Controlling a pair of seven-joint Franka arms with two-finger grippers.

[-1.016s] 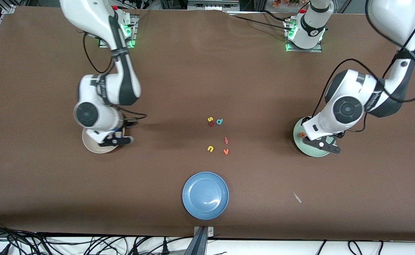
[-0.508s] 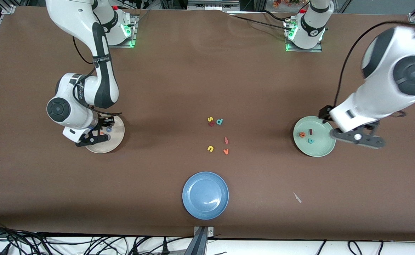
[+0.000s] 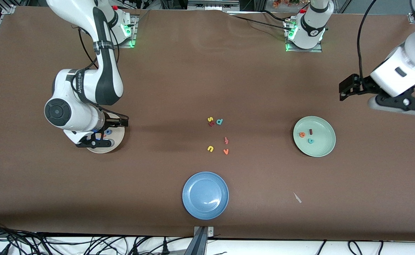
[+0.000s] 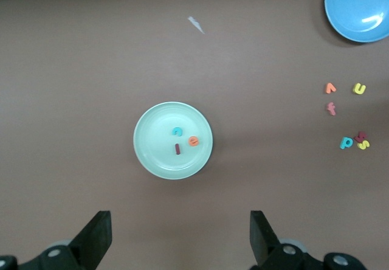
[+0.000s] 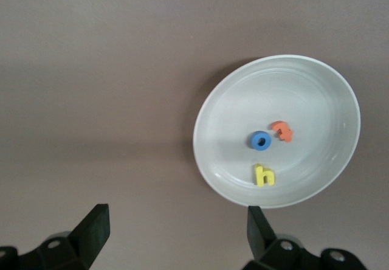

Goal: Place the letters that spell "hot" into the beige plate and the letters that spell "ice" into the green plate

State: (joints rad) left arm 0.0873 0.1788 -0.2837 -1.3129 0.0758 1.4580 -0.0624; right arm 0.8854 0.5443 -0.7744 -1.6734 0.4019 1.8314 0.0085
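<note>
Beige plate (image 5: 276,130): sitting toward the right arm's end of the table (image 3: 207,78), half hidden under the right arm in the front view.
"hot" letters: all inside the beige plate — blue "o" (image 5: 261,140) close beside the orange "t" (image 5: 282,131), yellow "h" (image 5: 264,175) just beside them, apart.
Green plate (image 3: 326,150): resting toward the left arm's end of the table, fully in the open.
"ice" letters: all inside the green plate — orange "e" (image 3: 302,134), dark red "i" (image 3: 311,131), teal "c" (image 3: 310,141), close together, none touching.
Right hand (image 5: 176,230): hanging over the beige plate's edge, fingers spread wide, gripping nothing.
Left hand (image 4: 179,236): up in the air over bare table at the left arm's end, clear of the green plate, fingers wide apart, holding nothing.
Leftover letters: mid-table cluster — yellow "s" (image 3: 210,119), dark red letter (image 3: 211,124) touching it, teal "d" (image 3: 220,122) just beside; nearer the front camera, pinkish-red "f" (image 3: 226,140), yellow "u" (image 3: 210,148), orange "v" (image 3: 226,151).
Blue plate (image 3: 205,195): nearest the front camera, nothing in it.
White scrap (image 3: 297,197): lying on the table, nearer the front camera than the green plate.
</note>
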